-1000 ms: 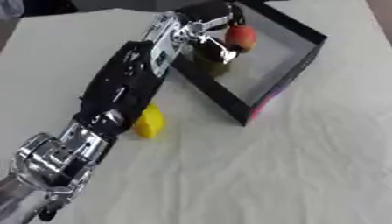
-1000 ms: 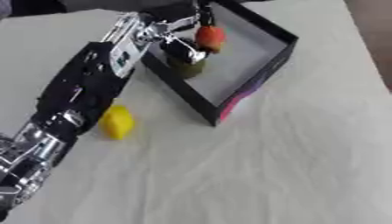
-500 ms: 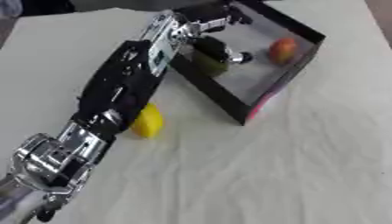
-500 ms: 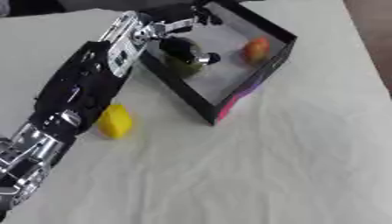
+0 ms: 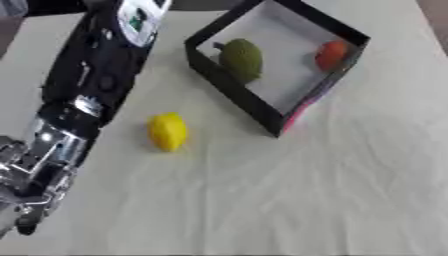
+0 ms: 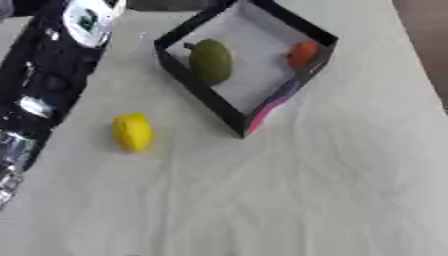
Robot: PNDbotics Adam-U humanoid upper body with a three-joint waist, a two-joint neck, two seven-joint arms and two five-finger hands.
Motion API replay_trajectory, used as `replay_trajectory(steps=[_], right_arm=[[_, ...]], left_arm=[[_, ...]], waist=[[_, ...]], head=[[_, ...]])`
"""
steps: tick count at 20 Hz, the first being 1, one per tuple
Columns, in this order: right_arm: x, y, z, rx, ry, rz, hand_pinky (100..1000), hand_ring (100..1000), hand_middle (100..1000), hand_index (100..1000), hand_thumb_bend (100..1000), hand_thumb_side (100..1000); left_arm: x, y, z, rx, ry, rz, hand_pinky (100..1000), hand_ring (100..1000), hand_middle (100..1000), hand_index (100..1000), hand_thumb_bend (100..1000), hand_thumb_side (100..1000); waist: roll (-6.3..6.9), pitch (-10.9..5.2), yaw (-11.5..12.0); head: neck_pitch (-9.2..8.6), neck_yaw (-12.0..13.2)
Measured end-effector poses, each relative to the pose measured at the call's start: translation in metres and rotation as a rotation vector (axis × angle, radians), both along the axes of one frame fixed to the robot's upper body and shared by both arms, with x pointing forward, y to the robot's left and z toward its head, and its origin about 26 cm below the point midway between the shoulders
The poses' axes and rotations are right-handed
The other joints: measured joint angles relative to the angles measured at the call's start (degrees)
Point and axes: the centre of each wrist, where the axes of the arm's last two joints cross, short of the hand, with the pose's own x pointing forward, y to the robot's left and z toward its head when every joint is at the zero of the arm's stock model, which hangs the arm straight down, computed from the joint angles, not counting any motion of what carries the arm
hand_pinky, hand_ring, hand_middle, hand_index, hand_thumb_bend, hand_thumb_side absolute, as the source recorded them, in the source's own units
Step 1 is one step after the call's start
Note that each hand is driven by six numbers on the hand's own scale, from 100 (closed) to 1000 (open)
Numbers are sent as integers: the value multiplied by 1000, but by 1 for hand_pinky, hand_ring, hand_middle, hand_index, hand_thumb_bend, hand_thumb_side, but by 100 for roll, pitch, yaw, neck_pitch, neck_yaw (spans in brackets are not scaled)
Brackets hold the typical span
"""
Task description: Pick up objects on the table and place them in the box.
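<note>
Black box point(image 5: 234, 82) sits upper centre on the bench point(image 5: 332, 190), open at the top; walls all round. Inside: green fruit point(image 5: 241, 59) against the near-left wall, orange-red fruit point(image 5: 331, 54) at the right wall, bare floor between them. Yellow object point(image 5: 168, 131) lies just left of the box's near corner, a gap between. Left arm point(image 5: 83, 85) fills the left side. Bench right and near side open.

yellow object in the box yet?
No, the yellow object lies on the white cloth outside the black box, which holds only a green fruit and a red-orange fruit.
</note>
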Motion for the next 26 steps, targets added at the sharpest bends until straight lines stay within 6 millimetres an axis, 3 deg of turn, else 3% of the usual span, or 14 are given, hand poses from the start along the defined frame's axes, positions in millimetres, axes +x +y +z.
replay_trajectory(steps=[3,7,10,15,16,20,26], right_arm=[[-3,-4,-2,-2,5,-24,883,811,693,804,100,144],[-4,-7,-8,-5,25,-44,883,811,691,803,100,150],[-5,-8,-10,-11,33,-55,883,811,691,803,100,157],[-4,-8,-10,-18,39,-62,883,810,689,803,100,169],[-4,-8,-10,-20,41,-63,883,810,689,803,100,174],[-4,-7,-15,-16,57,-70,884,809,688,803,100,160],[-3,-7,-22,-8,75,-75,884,808,686,804,100,205]], left_arm=[[-27,31,29,-37,-54,-30,844,845,829,914,206,488],[-69,63,37,5,-61,-81,837,840,825,912,213,530],[-99,74,26,80,2,-130,831,839,838,914,191,593],[-138,72,-6,219,171,-183,826,835,840,915,175,692],[-142,73,-14,241,210,-181,826,834,840,915,181,726],[-149,78,-43,286,330,-152,824,832,840,916,206,726],[-149,76,-64,312,380,-88,822,834,841,914,248,734]], waist=[[27,-43,132],[56,-48,247],[56,-48,278],[56,-48,286],[56,-48,285],[56,-47,282],[56,-42,298]], head=[[59,-194],[74,-393],[73,-486],[67,-514],[66,-517],[51,-560],[19,-595]])
